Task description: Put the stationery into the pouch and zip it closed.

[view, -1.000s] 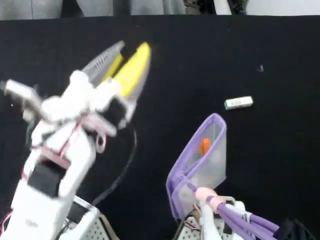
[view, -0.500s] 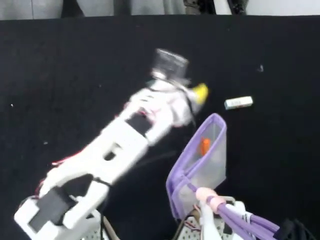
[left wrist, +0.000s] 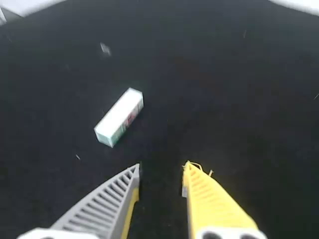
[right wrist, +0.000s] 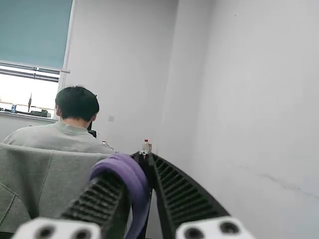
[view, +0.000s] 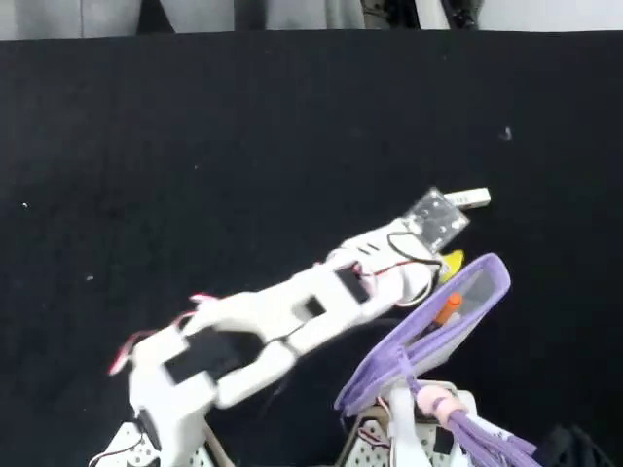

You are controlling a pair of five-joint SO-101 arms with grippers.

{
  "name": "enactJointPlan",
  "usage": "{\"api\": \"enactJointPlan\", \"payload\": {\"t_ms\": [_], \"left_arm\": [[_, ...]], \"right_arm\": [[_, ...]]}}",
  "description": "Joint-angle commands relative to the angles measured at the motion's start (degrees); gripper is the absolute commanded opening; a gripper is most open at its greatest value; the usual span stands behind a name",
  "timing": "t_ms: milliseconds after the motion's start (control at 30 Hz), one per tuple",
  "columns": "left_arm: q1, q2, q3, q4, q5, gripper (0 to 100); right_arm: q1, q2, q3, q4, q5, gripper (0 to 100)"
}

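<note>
Hovers near eraser (view: 465,198), right of centre, with left end effector (left wrist: 162,167) apart for pick. Clamps pouch (view: 419,336) in right end effector (right wrist: 147,158), lower right, mouth up for loading.

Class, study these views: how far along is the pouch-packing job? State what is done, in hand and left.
Done: an orange item sits inside the pouch, which the right pincer holds up. In hand: the open left pincer hangs just short of the white eraser on the table. Left: grasp it, drop it in, zip the pouch.
</note>
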Motion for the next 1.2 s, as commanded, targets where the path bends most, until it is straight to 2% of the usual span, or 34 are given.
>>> {"api": "enactJointPlan", "payload": {"t_ms": [0,167,233,333,600,933,1167], "left_arm": [[0.31,16.62,-21.23,4.04,-0.44,13],[-2.07,28.75,-44.35,18.02,-0.44,7],[-2.15,33.14,-51.47,22.15,-0.44,7],[-2.59,39.65,-60.79,28.40,0.00,7],[-2.77,51.08,-81.63,41.76,0.00,7],[-5.76,61.45,-101.49,45.27,0.00,7],[-6.29,66.02,-104.22,45.80,-0.44,7]], "right_arm": [[-0.62,0.57,1.19,1.67,-0.18,1.1],[-0.79,-0.66,1.19,1.76,-0.62,1.1],[-5.01,-1.98,1.27,1.67,-1.05,1.1],[-9.76,-3.30,4.09,1.32,-0.88,1.1],[-10.11,-3.91,7.52,-0.18,-0.88,1.1],[-12.13,-3.91,7.60,0.00,-0.79,1.1],[-12.31,-3.82,7.69,-0.18,-0.79,1.1]]}}
